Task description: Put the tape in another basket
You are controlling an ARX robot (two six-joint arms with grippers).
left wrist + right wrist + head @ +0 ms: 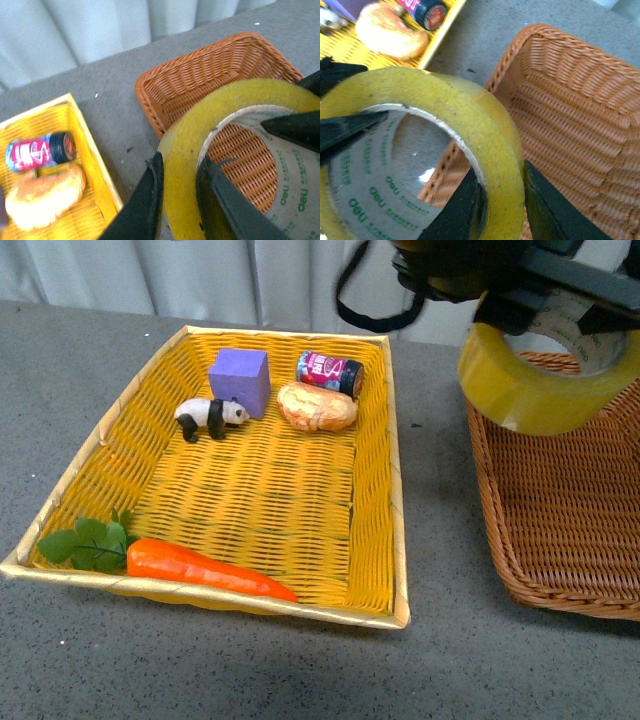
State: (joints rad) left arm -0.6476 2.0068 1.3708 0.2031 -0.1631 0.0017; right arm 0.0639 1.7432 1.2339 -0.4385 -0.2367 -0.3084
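Note:
The tape (530, 380), a wide yellowish roll with a white printed core, hangs in the air over the left rim of the dark brown wicker basket (570, 530). Both grippers hold it from above. My left gripper (182, 195) is shut on the roll's wall, one finger inside the core and one outside. My right gripper (502, 200) is shut on the opposite side of the wall in the same way. The tape (185, 150) and the basket (200, 70) show in the left wrist view. The right wrist view also shows the tape (445, 100) and the basket (580, 100).
A bright yellow woven basket (395, 490) stands to the left of the brown one. It holds a purple cube (240, 380), a toy panda (210, 417), a can (328, 371), a bread roll (316, 406) and a carrot (200, 565). A curtain hangs behind the grey table.

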